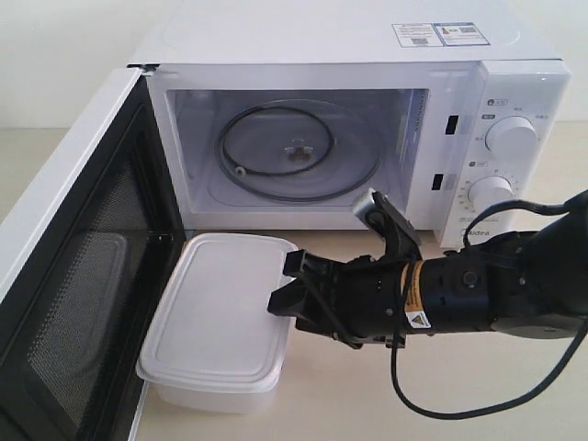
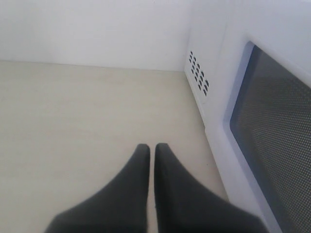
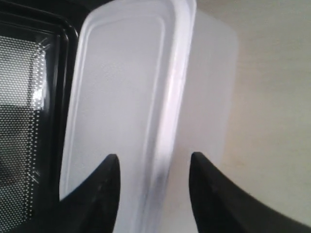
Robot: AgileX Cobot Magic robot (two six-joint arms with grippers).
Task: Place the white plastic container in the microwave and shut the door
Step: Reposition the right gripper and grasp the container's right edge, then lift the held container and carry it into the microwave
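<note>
White plastic container (image 1: pixel 220 312): lying lid-on on the worktop (image 1: pixel 459 404), lower centre-left of the exterior view, just in front of the cavity.
Right fingers (image 3: pixel 97 194): standing apart, straddling the container's right-hand rim, one over the lid, one by the side wall; seemingly not pinching yet.
Left fingers (image 2: pixel 136 184): pressing together, holding nothing, hovering over bare worktop.
Handling: probably light, thin-walled and flexing; contents cannot be told. Smooth plastic is likely slipping, so gripping across the stiffer lid rim is looking safest; squeezing hard is risking a popped lid.
Microwave (image 1: pixel 367 78): standing open, upper centre.
Door (image 1: pixel 64 175): swinging wide along the left edge, touching or nearly touching the container.
Count: one container, one microwave, one door, two dials (image 1: pixel 512 138).
</note>
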